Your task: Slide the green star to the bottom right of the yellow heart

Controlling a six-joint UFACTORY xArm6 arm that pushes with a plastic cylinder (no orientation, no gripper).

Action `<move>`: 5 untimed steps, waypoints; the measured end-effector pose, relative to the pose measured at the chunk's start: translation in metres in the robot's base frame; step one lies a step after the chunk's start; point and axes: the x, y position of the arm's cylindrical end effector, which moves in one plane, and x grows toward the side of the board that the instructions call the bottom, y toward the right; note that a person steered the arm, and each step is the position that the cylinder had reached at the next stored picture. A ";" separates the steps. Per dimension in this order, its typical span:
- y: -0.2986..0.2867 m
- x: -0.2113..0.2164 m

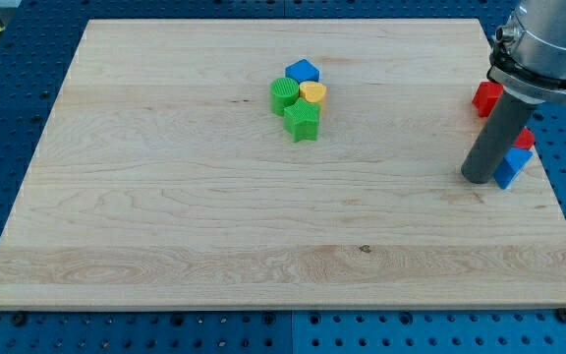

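Observation:
The green star [303, 121] sits near the board's top middle, touching the yellow heart [312, 92] just below it and slightly to its left. A green round block [284, 94] sits left of the heart and a blue pentagon-like block [303, 71] sits above it. All four are bunched together. My tip [479, 178] is far to the view's right, well away from the cluster, next to a blue block [511, 166].
A red block [486, 98] lies at the right behind the rod, and another red block [526, 138] peeks out above the blue one near the board's right edge [548, 177]. The arm's grey body [548, 39] fills the top right.

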 end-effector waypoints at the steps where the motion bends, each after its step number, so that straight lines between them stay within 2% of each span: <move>1: -0.036 0.000; 4: -0.161 -0.003; 5: -0.176 -0.005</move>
